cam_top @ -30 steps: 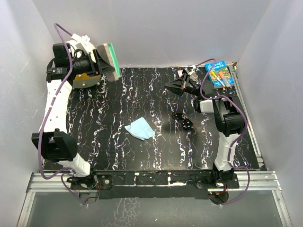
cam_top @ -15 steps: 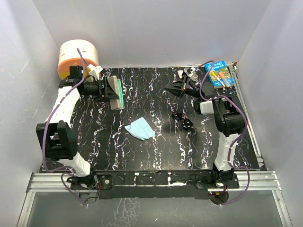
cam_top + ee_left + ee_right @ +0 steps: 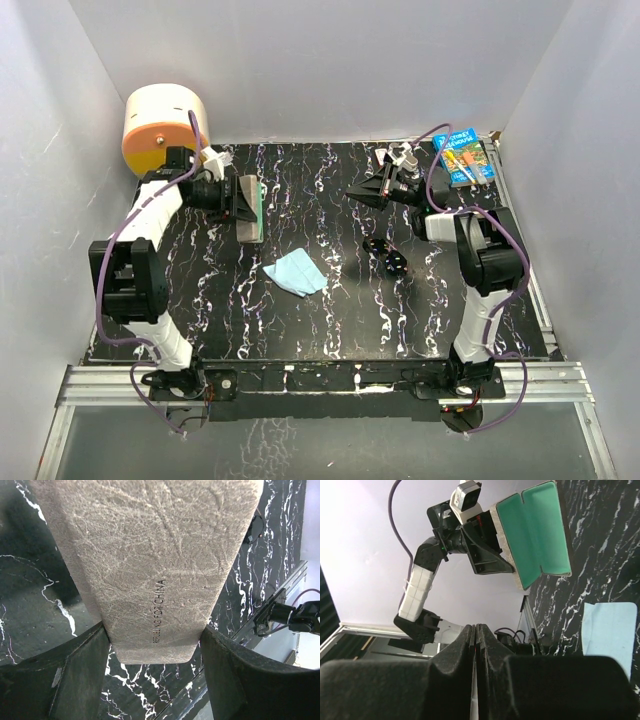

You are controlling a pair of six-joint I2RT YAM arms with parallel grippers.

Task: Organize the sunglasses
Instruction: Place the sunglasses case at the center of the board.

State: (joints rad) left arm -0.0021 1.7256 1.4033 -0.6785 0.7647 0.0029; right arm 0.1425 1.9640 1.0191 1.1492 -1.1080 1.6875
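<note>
One change: left hand [image 3: 238, 200], gripping the open case [image 3: 150, 555], is now down low at the table's [image 3: 330, 320] back-left, ready for loading, while right hand [image 3: 355, 192] hovers clenched empty and sunglasses [image 3: 387, 255] lie right of centre.

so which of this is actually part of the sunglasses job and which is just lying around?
Job:
- sunglasses, loose, not held
- grey-brown case, gripped by the left hand
- light-blue cloth, probably

Lying about:
- orange-and-cream cylinder, far-left corner
- blue packet, far-right corner
</note>
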